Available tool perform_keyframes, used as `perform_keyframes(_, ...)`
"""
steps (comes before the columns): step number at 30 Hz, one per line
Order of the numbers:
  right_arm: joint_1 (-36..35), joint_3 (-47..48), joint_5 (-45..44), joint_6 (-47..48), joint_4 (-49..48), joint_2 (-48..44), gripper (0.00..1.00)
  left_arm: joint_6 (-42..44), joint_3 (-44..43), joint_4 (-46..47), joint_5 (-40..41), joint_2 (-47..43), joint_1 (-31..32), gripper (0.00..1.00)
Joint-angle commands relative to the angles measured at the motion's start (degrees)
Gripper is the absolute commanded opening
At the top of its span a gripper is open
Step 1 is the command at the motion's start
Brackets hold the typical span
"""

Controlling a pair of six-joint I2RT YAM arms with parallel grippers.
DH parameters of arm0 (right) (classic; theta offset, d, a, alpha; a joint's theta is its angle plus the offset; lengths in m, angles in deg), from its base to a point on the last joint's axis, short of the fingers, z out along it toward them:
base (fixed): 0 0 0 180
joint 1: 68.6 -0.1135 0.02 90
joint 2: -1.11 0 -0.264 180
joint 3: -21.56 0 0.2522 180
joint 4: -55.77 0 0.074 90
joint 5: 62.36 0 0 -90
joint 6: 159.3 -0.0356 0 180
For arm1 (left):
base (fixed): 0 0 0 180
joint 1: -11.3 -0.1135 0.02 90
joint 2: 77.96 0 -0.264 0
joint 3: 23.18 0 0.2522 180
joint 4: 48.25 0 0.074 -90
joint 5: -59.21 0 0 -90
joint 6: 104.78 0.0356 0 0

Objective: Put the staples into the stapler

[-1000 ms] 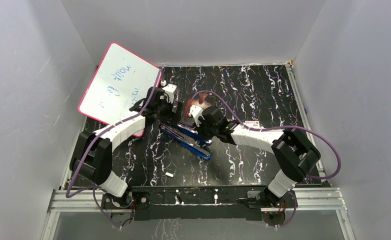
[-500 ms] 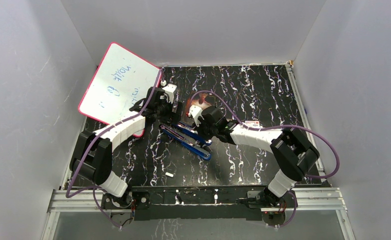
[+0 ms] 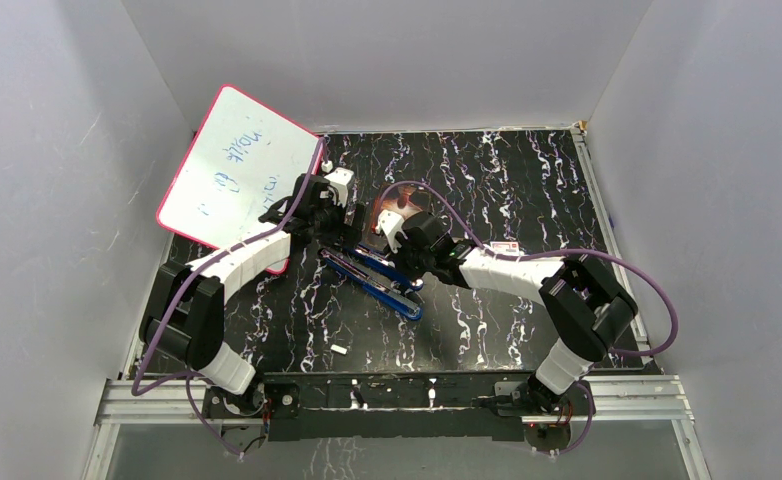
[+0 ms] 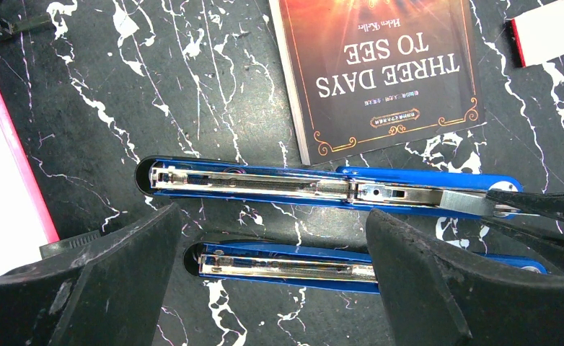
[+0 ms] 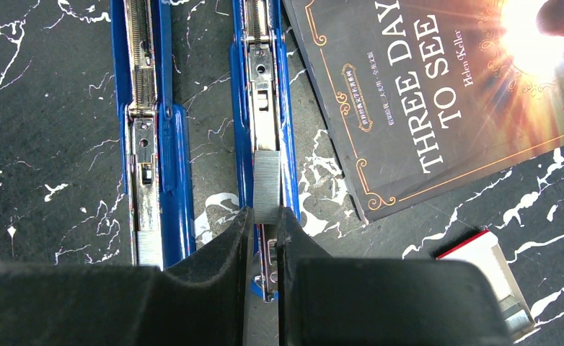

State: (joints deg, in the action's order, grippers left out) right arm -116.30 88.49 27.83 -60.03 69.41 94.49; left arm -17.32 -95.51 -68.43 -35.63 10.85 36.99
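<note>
Two blue staplers lie opened flat, side by side, on the black marbled table. My right gripper (image 5: 265,216) is shut on a short silvery strip of staples (image 5: 267,184). It holds the strip over the metal channel of one stapler (image 5: 263,86), near that stapler's end. The other stapler (image 5: 146,108) lies parallel on the left. In the left wrist view my left gripper (image 4: 272,220) stands wide open and holds nothing. Its fingers straddle the nearer stapler (image 4: 286,265). The farther stapler (image 4: 279,184) carries the staples (image 4: 465,202) at its right end. From above, both grippers meet over the staplers (image 3: 377,280).
A dark book titled "Three Days to See" (image 4: 380,65) lies just beyond the staplers. A small red-and-white box (image 5: 492,263) sits to the right. A pink-edged whiteboard (image 3: 232,175) leans at the back left. A small white scrap (image 3: 338,349) lies near the front.
</note>
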Motion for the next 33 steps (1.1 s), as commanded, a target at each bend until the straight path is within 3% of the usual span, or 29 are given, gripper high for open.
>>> perform_keyframes(1, 0.1, 2.2, -0.5, 1.3, 0.7, -0.2, 0.0, 0.4, 0.2, 0.2, 0.6, -1.6, 0.4, 0.98)
perform_keyframes(33, 0.9, 4.5, -0.1, 1.9, 5.9, 0.2, 0.0, 0.4, 0.2, 0.4, 0.6, -1.6, 0.6, 0.98)
